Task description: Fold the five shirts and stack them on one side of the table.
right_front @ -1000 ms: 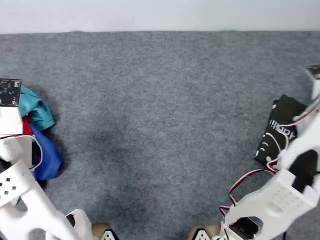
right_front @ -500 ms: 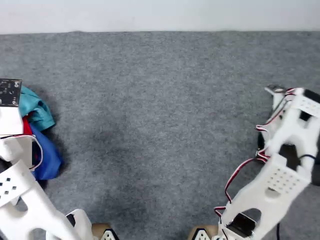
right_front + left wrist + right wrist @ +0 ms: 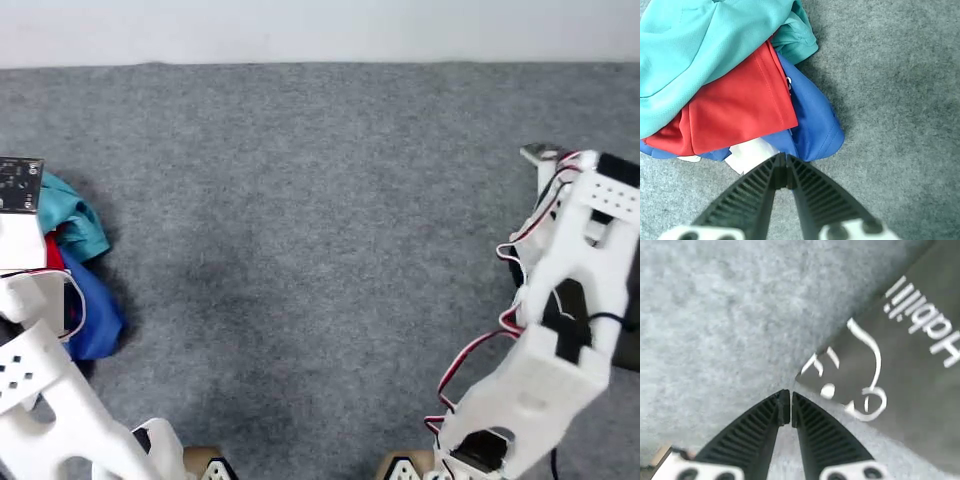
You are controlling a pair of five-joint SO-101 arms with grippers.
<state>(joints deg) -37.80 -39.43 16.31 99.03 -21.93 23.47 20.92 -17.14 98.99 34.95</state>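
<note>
High view: at the far left of the grey counter (image 3: 300,230) lies a loose pile of shirts, unfolded. Teal shirt (image 3: 705,45) is on top, red shirt (image 3: 735,110) under it, and blue shirt (image 3: 815,125) lowest, its edge spilling onto the counter toward the centre. A scrap of white shirt (image 3: 752,152) pokes out from beneath the blue. Left arm (image 3: 40,380) stands over the pile.

Left wrist view: left hand (image 3: 785,162) has its fingers pressed together with nothing between them. The tips are above the pile's edge where white and blue meet; contact with the cloth cannot be judged.

Right side: right arm (image 3: 565,300) stands over the counter's right edge, covering most of a black shirt (image 3: 910,385) with white print.

Right wrist view: right hand (image 3: 787,397) is pressed together, holding nothing, tips just beside the black shirt's corner. The black shirt lies on the counter, well apart from the pile.
</note>
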